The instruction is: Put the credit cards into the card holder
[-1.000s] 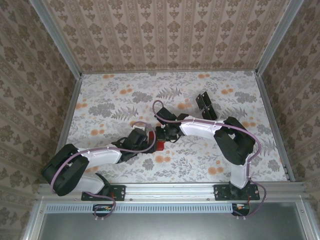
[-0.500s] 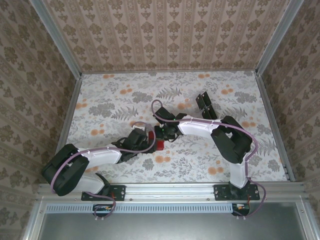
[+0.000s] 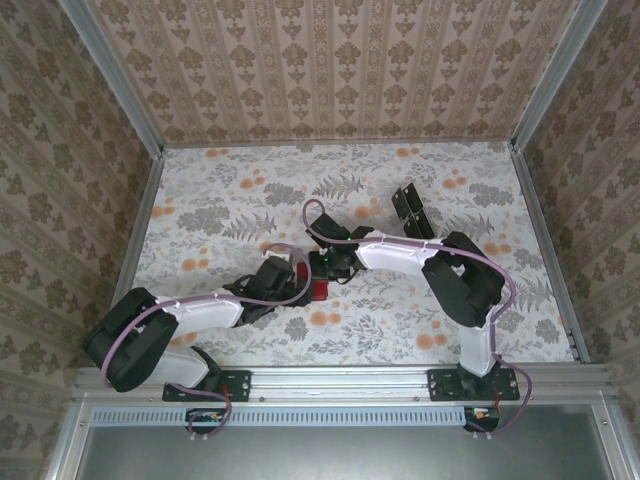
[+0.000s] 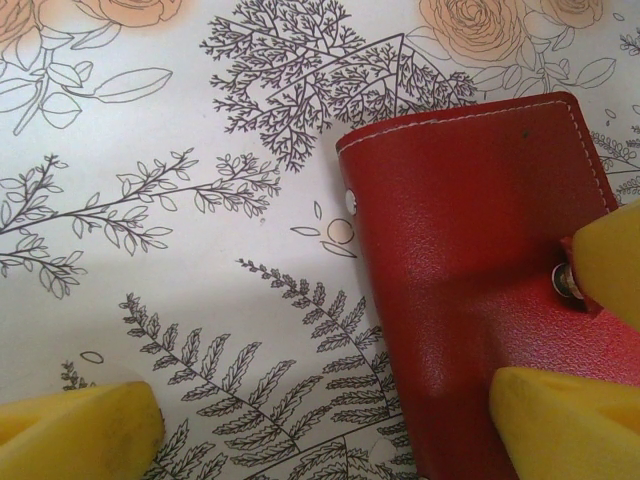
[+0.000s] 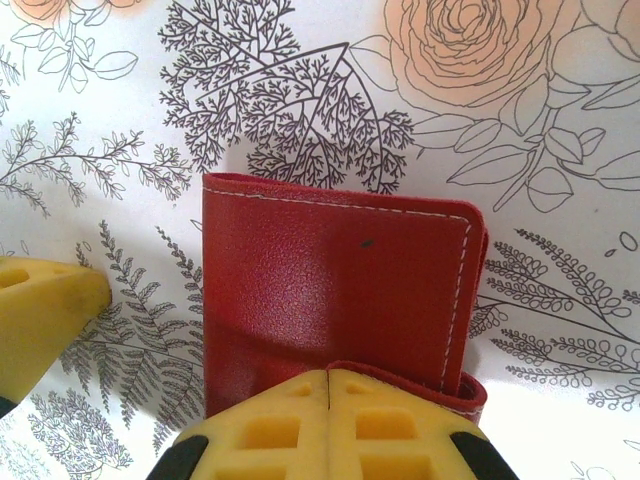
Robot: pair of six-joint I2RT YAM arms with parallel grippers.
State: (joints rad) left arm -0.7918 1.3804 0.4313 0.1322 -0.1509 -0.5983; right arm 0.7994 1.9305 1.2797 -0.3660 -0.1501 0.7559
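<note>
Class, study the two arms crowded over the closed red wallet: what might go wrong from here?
1. The left fingers and right fingers crowd the card holder; they may knock each other.
2. The holder lies shut and flat, so a push at its clasp may slide it across the table rather than open it.

Your far-left floral tabletop [image 3: 220,200] lies open; left arm [image 3: 200,312] and right arm [image 3: 400,255] crowd the red leather-like wallet [image 3: 318,292] (black flat cards [image 3: 410,210], apparently stacked, beyond).

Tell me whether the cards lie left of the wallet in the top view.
No, the cards lie right of the wallet and farther back.
</note>
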